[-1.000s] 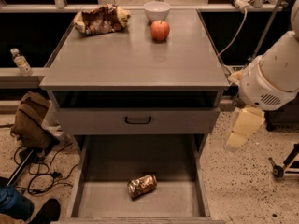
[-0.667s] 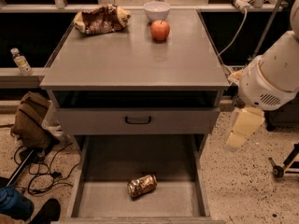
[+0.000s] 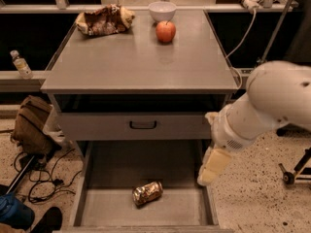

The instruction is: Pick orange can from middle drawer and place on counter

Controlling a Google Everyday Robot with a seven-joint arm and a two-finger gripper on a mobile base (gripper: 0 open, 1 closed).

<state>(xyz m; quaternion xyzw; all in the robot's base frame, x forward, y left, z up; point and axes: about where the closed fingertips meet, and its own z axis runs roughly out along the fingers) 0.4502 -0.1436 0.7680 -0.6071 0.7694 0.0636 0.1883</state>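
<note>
Beside the right wall of the middle drawer (image 3: 116, 178) hung your claw (image 3: 212, 166); you could not tell how wide it stood. Down to its left, well apart, the orange can (image 3: 147, 193) lay on its side on the drawer floor. The counter (image 3: 136, 62) sat up to its left.

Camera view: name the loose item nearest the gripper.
The orange can, lying alone in the open middle drawer; the gripper hangs at that drawer's right wall. The apple, bowl and snack bag sit on the counter.
</note>
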